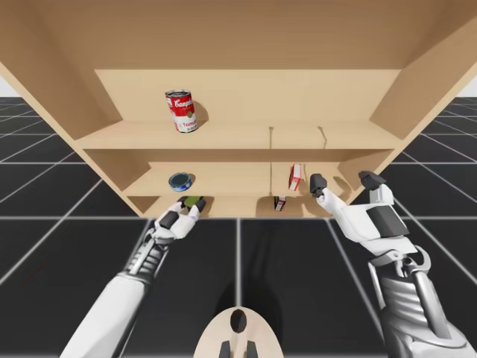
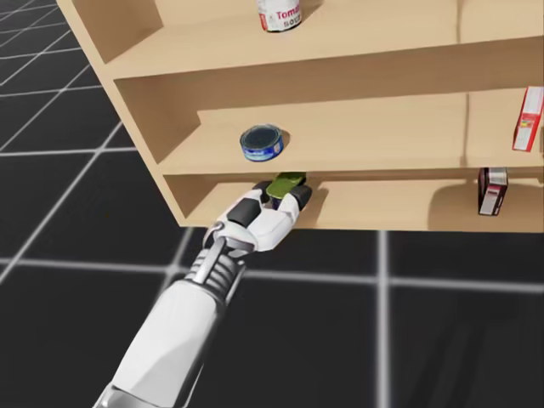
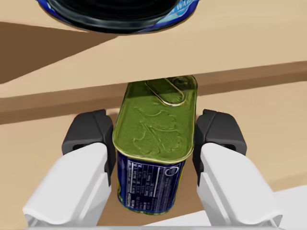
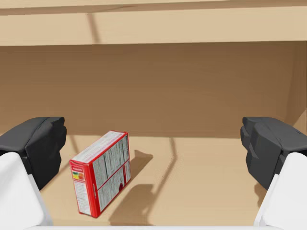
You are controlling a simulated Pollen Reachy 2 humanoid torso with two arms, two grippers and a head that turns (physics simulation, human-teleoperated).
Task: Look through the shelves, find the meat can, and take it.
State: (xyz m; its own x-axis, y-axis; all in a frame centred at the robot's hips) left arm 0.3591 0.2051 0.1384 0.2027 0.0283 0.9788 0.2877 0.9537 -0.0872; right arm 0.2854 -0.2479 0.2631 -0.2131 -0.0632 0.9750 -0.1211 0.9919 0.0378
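Observation:
The meat can [image 3: 154, 143] is an oblong tin with a green lid and a dark blue body. It sits at the front of the bottom shelf [image 2: 382, 208], under the middle board. My left gripper [image 3: 156, 132] is shut on it, one dark pad pressed to each long side. The same can [image 1: 193, 201] [image 2: 287, 183] shows at the tip of my left gripper [image 1: 186, 209] [image 2: 285, 194] in the high and head views. My right gripper [image 1: 344, 181] [image 4: 153, 143] stands open at the shelf's right end, with a red box [image 4: 101, 172] ahead of it, nearer one finger.
A flat blue tin [image 2: 261, 142] [image 1: 179, 181] lies on the middle shelf just above the meat can. A red-and-white round can [image 1: 181, 111] stands on the top shelf. The red box [image 1: 296, 177] and a dark red box [image 2: 492, 190] stand further right, past a thin shadow line.

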